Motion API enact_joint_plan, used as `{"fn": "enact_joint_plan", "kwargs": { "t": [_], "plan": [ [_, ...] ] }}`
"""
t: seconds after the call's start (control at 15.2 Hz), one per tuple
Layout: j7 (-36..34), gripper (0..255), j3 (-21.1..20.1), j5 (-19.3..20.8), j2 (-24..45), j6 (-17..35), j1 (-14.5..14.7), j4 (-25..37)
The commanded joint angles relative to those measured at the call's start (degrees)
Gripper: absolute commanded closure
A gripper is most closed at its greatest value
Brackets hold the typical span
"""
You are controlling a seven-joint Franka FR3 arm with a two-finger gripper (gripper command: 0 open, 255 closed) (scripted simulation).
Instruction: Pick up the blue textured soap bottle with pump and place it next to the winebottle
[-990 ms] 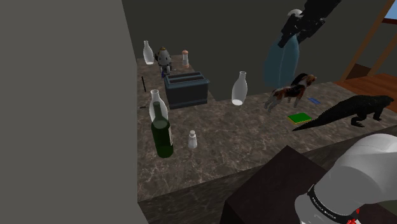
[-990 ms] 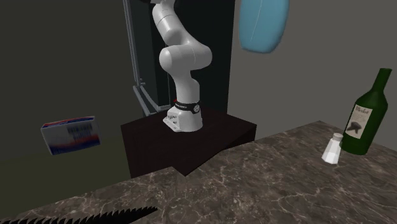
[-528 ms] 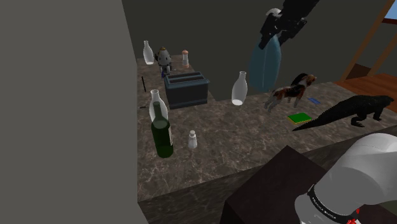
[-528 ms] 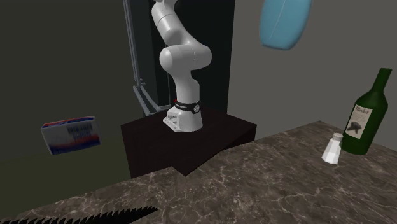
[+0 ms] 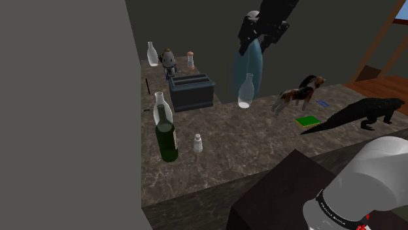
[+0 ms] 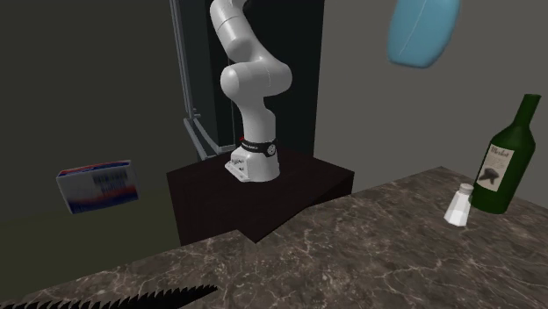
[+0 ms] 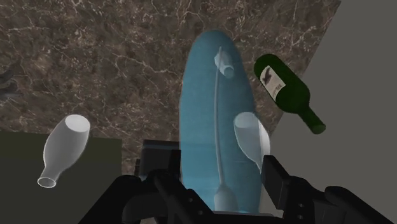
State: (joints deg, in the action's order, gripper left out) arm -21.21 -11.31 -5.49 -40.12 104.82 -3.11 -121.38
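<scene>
Marble counter [image 5: 229, 144] lies well below the hand, so nothing on it is at risk of being struck in transit. The gripper [image 5: 256, 39] is closed around the upper end of the blue soap bottle [image 5: 248, 62], one black finger on each side of it in the wrist view, and the body hangs straight down from the fingers (a pump-end grip leaves the base free to be set down). The bottle is therefore in mid-air under the hand, apart from every surface. The green wine bottle [image 5: 167, 140] stands upright on the counter, below the hand and off to one side. The ground beside it is the goal, so a sideways move and a descent appear to remain. A small white shaker [image 5: 197, 143] stands just beside the wine bottle and narrows the free space there.
</scene>
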Motion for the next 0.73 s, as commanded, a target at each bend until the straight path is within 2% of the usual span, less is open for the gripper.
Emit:
{"fn": "enact_joint_plan", "kwargs": {
  "t": [0.0,0.33,0.66],
  "plan": [
    [-3.1,255,-3.0,-0.3,2.1,0.7,0.1,1.7],
    [-10.0,255,-9.9,-0.1,7.5,1.4,0.0,6.8],
    [-17.4,255,-17.3,1.9,14.4,1.6,-0.9,13.7]
  ]
}}
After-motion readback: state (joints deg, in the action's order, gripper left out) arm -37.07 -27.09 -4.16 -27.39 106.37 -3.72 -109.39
